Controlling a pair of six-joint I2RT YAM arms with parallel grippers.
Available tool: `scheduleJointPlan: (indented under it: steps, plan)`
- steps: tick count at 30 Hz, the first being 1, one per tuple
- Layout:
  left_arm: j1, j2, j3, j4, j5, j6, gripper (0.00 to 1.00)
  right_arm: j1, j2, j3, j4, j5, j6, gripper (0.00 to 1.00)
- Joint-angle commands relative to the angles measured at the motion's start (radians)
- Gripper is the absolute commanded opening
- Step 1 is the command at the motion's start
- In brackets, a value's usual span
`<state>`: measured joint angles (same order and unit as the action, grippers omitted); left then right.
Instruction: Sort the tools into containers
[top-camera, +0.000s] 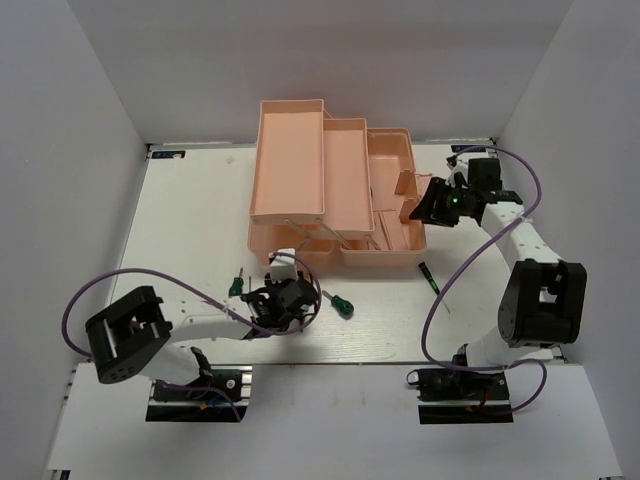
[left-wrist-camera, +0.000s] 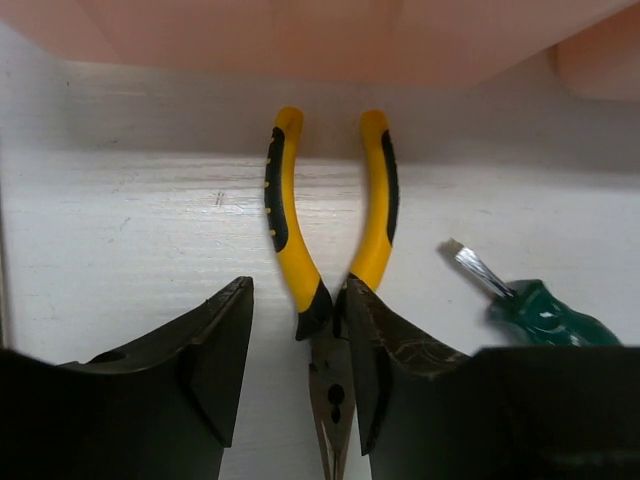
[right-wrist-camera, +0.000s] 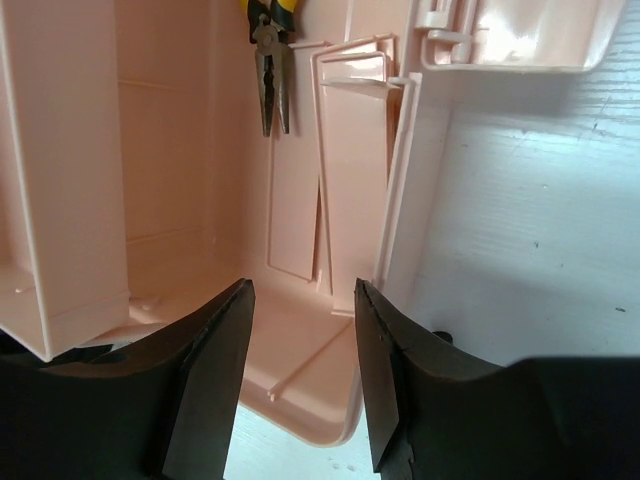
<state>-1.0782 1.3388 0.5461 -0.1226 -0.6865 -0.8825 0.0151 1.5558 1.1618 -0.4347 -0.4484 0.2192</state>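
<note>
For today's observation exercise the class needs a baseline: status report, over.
Left gripper open, straddling yellow-handled pliers on the table. Right gripper open, empty, over the toolbox; second pliers already inside. Green screwdriver close beside, outside the left jaws.

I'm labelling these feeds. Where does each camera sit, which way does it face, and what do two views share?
Top external: above and behind the bases, looking down on the table, toolbox, both arms, left hand and right hand.
Left wrist: on the left arm, facing down; its fingers straddle yellow-handled pliers beside a green screwdriver.
Right wrist: on the right arm, facing into the toolbox, where a second pliers lies; its fingers show.
Shared: the green screwdriver, top and left wrist.
</note>
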Motion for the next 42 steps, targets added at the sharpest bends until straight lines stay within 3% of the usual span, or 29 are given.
scheduleJointPlan:
  steps: [1,6,8,14,20,24,26,27,28,30,39,42]
  plan:
    - [-0.012,0.058,0.049,0.038,-0.07,-0.018,0.52,-0.04,-0.054,-0.025,0.022,-0.024,-0.02,0.51]
    - [-0.022,0.143,0.081,0.038,-0.091,-0.036,0.5,-0.066,-0.079,-0.054,0.034,-0.05,-0.012,0.51]
    - [-0.031,0.171,0.09,0.038,-0.102,-0.036,0.43,-0.072,-0.085,-0.066,0.034,-0.065,-0.009,0.51]
    - [-0.031,0.204,0.1,0.008,-0.102,-0.065,0.41,-0.101,-0.099,-0.083,0.042,-0.096,0.002,0.51]
    - [-0.049,0.215,0.091,-0.014,-0.082,-0.096,0.26,-0.129,-0.114,-0.091,0.044,-0.127,-0.001,0.53]
    - [-0.071,0.194,0.091,-0.025,-0.044,-0.096,0.11,-0.142,-0.123,-0.09,0.014,-0.154,-0.017,0.56]
    - [-0.098,0.168,0.091,-0.037,-0.029,-0.084,0.02,-0.152,-0.131,-0.088,0.004,-0.171,-0.038,0.63]
    - [-0.098,0.155,0.091,-0.037,-0.013,-0.075,0.01,-0.153,-0.137,-0.09,-0.001,-0.171,-0.047,0.63]
    - [-0.117,0.14,0.1,-0.037,-0.013,-0.064,0.0,-0.158,-0.138,-0.09,-0.01,-0.174,-0.06,0.75]
    - [-0.135,0.087,0.11,-0.019,0.025,0.002,0.0,-0.162,-0.149,-0.083,-0.033,-0.179,-0.098,0.9]
    - [-0.232,-0.015,0.261,-0.028,0.056,0.233,0.0,-0.207,-0.206,-0.112,-0.113,-0.086,-0.248,0.9]
    - [-0.253,-0.038,0.302,-0.006,0.042,0.295,0.0,-0.218,-0.249,-0.148,-0.116,-0.026,-0.288,0.79]
